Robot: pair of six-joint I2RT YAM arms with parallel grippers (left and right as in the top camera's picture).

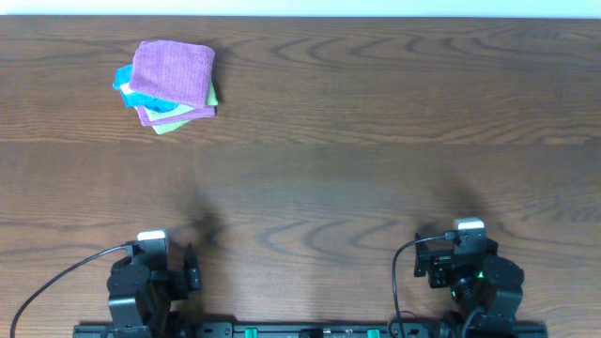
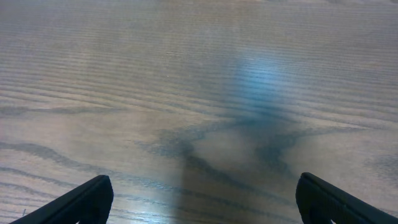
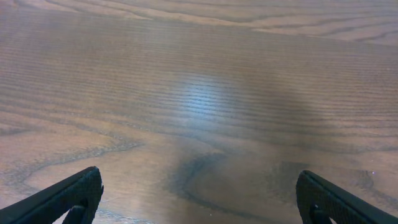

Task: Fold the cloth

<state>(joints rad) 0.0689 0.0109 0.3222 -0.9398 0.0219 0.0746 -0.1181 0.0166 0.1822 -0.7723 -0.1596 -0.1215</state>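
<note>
Down at the near edge of the desk (image 1: 376, 141), the left gripper (image 2: 204, 202) and right gripper (image 3: 199, 198) are spread wide, holding nothing. The cloth (image 1: 172, 71) lies well off near the far left corner, sitting on top of a blue cloth (image 1: 122, 83) and a yellow-green cloth (image 1: 164, 128). Biggest risk imo: a deep pinch catches those lower layers too and drags them all along.

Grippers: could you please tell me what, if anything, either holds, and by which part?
Nothing: the left gripper and right gripper are open and empty.
</note>
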